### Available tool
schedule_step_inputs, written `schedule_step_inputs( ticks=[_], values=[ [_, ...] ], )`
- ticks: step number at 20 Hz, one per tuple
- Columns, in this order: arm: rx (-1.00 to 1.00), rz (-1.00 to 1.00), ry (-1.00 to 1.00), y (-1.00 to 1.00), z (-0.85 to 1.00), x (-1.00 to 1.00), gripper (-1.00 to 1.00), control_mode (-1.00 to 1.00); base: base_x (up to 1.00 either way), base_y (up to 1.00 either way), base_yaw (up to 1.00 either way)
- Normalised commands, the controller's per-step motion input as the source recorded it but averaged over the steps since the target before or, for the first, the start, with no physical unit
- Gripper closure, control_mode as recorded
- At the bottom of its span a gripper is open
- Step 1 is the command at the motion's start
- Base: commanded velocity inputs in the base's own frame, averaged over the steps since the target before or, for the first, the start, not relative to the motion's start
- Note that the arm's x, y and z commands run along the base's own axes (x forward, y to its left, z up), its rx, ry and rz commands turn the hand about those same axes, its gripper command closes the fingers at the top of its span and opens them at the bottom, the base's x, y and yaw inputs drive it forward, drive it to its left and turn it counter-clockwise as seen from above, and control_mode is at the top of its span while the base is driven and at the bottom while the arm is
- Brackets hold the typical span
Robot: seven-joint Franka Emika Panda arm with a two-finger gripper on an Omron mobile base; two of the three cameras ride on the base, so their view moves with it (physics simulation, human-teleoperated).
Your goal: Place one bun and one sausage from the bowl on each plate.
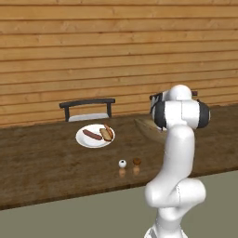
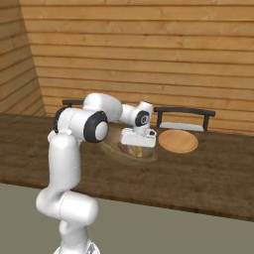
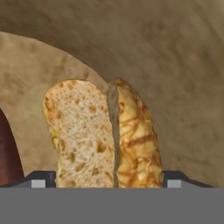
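The fingers point(image 3: 107, 179) stand spread wide astride a bun point(image 3: 103, 135) lying in the wooden bowl point(image 3: 183, 65), not clamped on it, a sausage point(image 3: 8, 153) showing at nine o'clock of the bun. The bun looks light and soft, crushable, so I would pinch its crusted flanks mid-length. On the counter point(image 1: 42, 162), the white plate point(image 1: 82, 139) already carries one sausage and one bun; a tan plate point(image 2: 177, 141) sits at three o'clock of the bowl.

The arm point(image 2: 69, 149) has smooth, rounded glossy white links with dark joint rings and seemingly a boxy white hand.
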Motion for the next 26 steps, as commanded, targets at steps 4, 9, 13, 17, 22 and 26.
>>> schedule_step_inputs(
  ticks=[4,9,13,17,22,26],
  values=[
    [-0.05,-0.08,-0.37,0.60,-0.19,-0.91,1.00,-1.00,0.00,0.00,0.00],
    [-0.19,-0.04,-0.33,0.75,0.23,-0.33,1.00,-1.00,0.00,0.00,0.00],
    [-0.10,0.00,-0.01,0.01,0.77,0.01,1.00,-1.00,0.00,0.00,0.00],
    [-0.02,0.00,0.03,-0.38,0.81,0.00,1.00,-1.00,0.00,0.00,0.00],
    [0.00,0.00,0.15,-0.42,0.65,0.01,1.00,-1.00,0.00,0.00,0.00],
    [0.00,0.00,0.15,-0.09,0.19,0.00,1.00,-1.00,0.00,0.00,0.00]
  ],
)
